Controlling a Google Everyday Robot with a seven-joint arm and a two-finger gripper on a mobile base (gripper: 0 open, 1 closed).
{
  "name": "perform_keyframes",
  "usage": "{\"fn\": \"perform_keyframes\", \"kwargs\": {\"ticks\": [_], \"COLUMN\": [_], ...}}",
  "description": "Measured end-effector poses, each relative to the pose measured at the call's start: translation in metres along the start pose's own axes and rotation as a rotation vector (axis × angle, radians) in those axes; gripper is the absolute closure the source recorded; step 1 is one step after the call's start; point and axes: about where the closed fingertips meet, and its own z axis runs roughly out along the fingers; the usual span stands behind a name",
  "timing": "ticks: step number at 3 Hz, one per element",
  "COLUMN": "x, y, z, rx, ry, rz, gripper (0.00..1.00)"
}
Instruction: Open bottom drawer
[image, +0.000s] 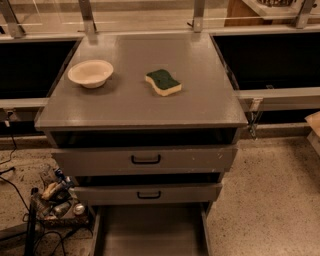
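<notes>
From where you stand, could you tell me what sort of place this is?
Likely a lab or office test area: grey metal drawer cabinet, cream round bowl and green-topped sponge on it, speckled floor. No end effector in view.

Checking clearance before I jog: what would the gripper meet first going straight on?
Cannot tell: the gripper is out of view, so its heading is unknown. The bottom drawer already looks pulled out at the lower edge of the picture.

Grey bottom drawer (150, 232), cream bowl (90, 73), green-and-yellow sponge (163, 82), speckled beige floor (270, 200)
</notes>
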Motion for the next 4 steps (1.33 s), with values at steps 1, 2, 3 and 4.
{"fn": "perform_keyframes", "kwargs": {"ticks": [1,2,3,4], "x": [-0.016,-0.016,-0.039,-0.039], "y": [-0.005,-0.009,-0.018,-0.018], "z": [-0.002,0.001,0.016,0.016], "rx": [0.042,0.036,-0.009,-0.009], "ry": [-0.060,-0.061,-0.084,-0.084], "rz": [-0.022,-0.012,0.005,0.005], "gripper": [0.00,0.00,0.00,0.00]}}
